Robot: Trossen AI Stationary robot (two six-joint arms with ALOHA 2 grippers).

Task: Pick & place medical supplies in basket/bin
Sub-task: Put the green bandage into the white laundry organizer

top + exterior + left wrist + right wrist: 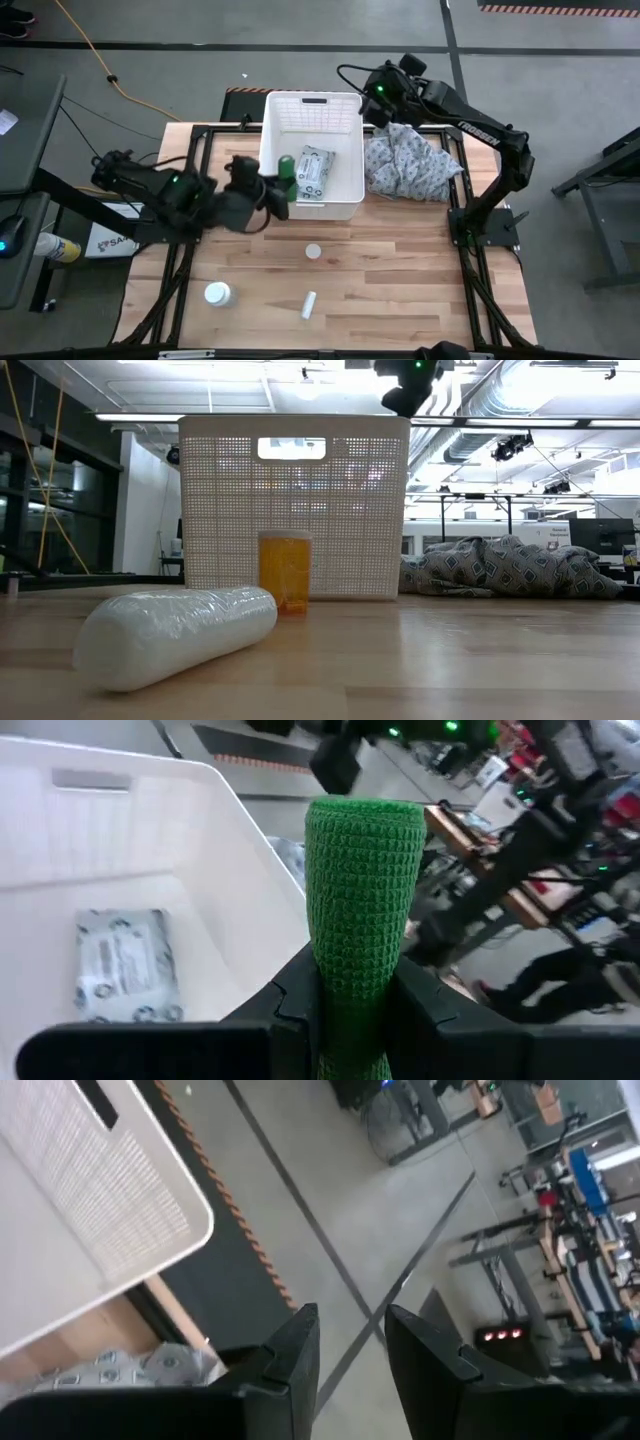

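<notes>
The left gripper (283, 190) is clamped on the upright green cylinder (362, 910), at the white bin's (270, 130) left wall; the bin interior lies just beyond.

A grey concrete floor (560, 60) crossed by dark lines surrounds the wooden table (400, 290), with an orange cable (100, 65) trailing at the upper left of the high view. In the low view, strip lights (170, 417) and silver ducts (480, 420) run along a white ceiling, with dark windows (40, 510) at the left.
</notes>
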